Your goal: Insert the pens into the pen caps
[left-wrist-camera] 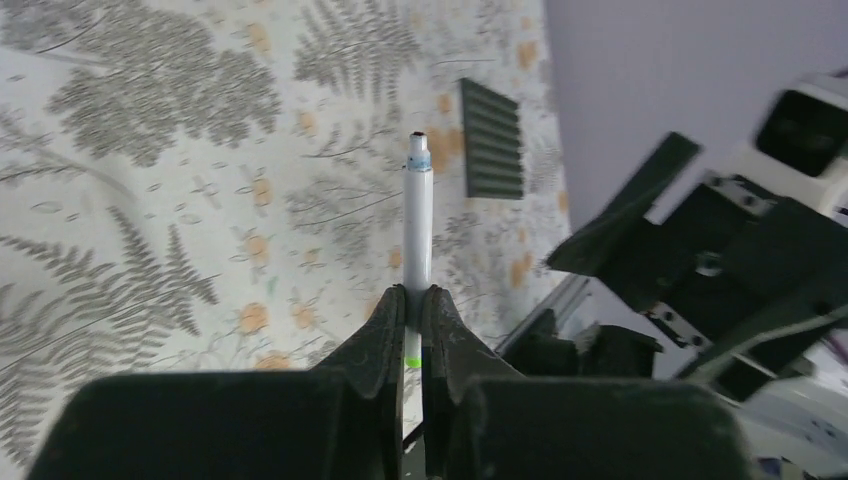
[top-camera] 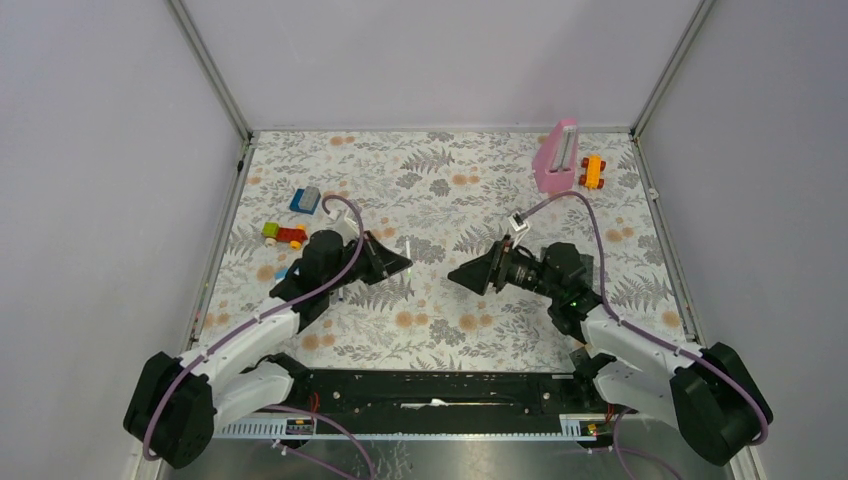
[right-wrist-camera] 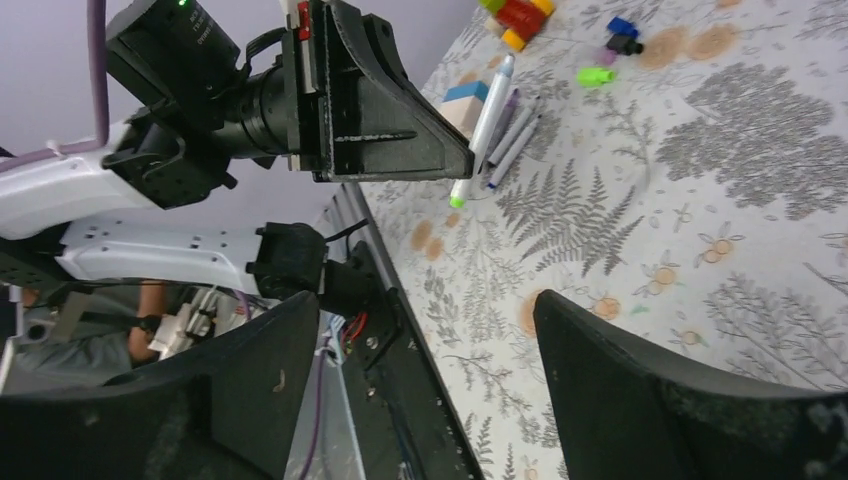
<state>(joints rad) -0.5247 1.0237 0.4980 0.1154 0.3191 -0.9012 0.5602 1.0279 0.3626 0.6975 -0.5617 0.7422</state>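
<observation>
Fern-printed cloth (top-camera: 440,180) covers the table, and above it your left gripper (left-wrist-camera: 415,297) is clamped on one pen (left-wrist-camera: 417,215). It pinches the barrel near the green-marked rear end, so most of the white barrel and the bare tip jut out beyond the fingertips. Your right gripper (right-wrist-camera: 422,318) faces it with its jaws spread wide and nothing between them. I'd judge you're at the first capping, with a pen in hand and no cap picked. The green cap (right-wrist-camera: 595,75), blue cap (right-wrist-camera: 621,26) and black cap (right-wrist-camera: 627,45) lie loose on the cloth near the toy bricks (right-wrist-camera: 520,14), well apart from both grippers. The other three pens (right-wrist-camera: 520,130) lie side by side beneath the held one. Next you'll likely need the right gripper to close on the held pen and take it over from the left one; the tip's colour is too small to tell.
</observation>
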